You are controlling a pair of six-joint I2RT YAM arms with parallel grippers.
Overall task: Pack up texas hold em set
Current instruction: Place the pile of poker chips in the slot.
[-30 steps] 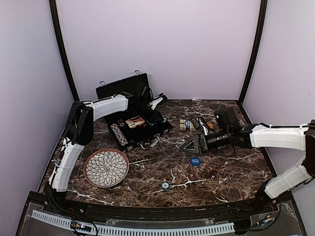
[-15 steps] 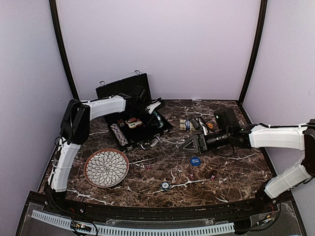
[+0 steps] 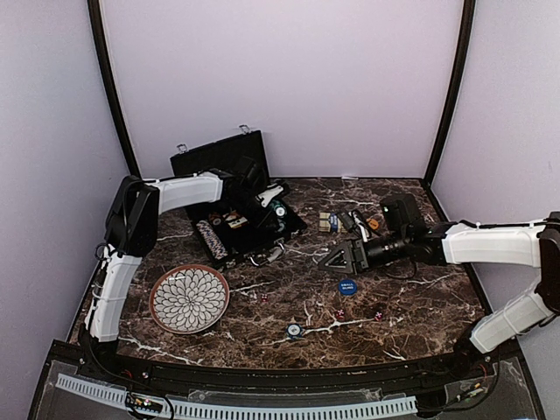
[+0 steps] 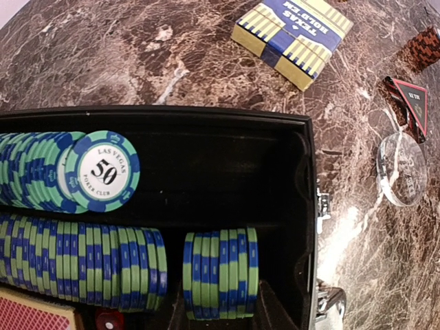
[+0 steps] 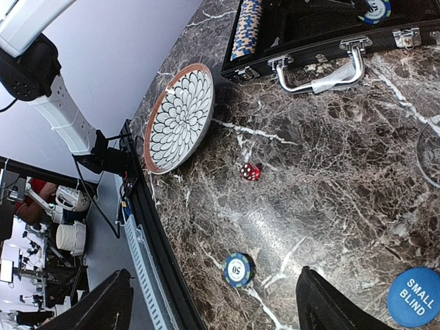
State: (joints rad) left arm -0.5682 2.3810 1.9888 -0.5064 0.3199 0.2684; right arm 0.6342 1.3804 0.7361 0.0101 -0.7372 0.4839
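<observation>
Reaching over the open black briefcase (image 3: 208, 162) at the far left of the marble table (image 3: 420, 306), the left gripper (image 3: 277, 208) hangs above the case's right end, and its jaws are pinched onto a short stack of green-and-blue chips (image 4: 220, 271), a dark finger showing on either side of it at the bottom of the wrist view. Right beside that stack, in the same row, lies a longer run of matching chips (image 4: 75, 265); the row behind holds more, fronted by a chip marked 50 (image 4: 103, 172). Beyond the case wall a blue-and-yellow card deck (image 4: 292, 31) lies on the marble. Over on the right, the right gripper (image 3: 339, 256) hovers near the table's middle with its jaws spread wide and nothing between them. Under its camera sit a loose chip (image 5: 238, 269), a red die (image 5: 250, 172) and the blue Small Blind button (image 5: 414, 297), all apart from one another. The patterned plate (image 3: 189, 299) rests near the front left, just in front of the briefcase.
</observation>
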